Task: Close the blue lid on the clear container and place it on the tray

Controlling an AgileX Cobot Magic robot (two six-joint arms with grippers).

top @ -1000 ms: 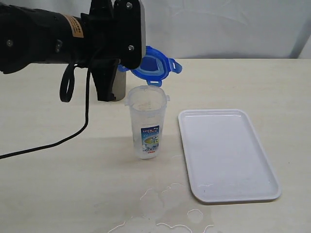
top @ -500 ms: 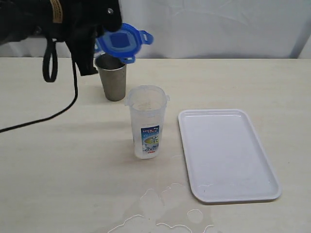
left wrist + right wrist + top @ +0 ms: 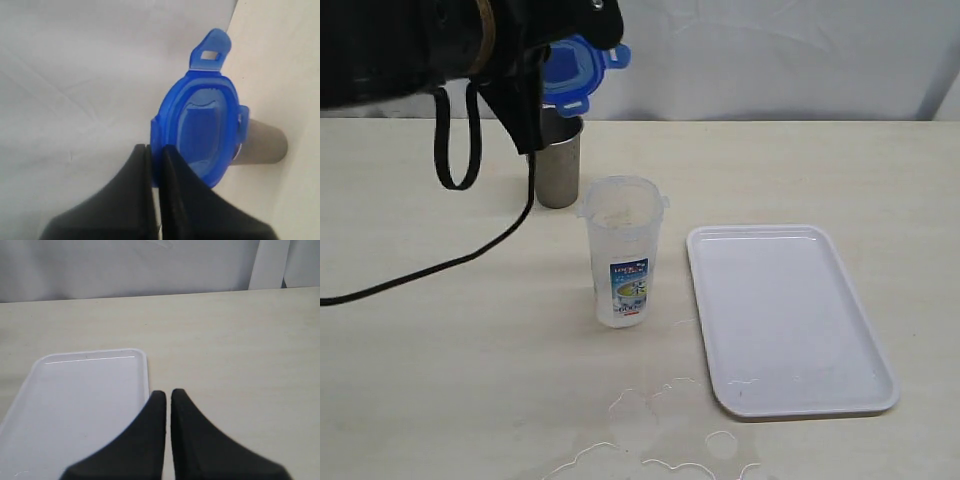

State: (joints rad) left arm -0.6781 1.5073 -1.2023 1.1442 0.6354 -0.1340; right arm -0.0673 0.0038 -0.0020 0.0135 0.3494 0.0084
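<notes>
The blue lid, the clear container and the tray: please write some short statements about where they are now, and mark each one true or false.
1. The left gripper is shut on the blue lid. True.
2. The blue lid is closed on the clear container. False: the container stands open, and the lid is held in the air near the steel cup.
3. The clear container stands on the tray. False: it stands on the table beside the tray, not touching it.
4. The right gripper is shut and holds nothing. True.
</notes>
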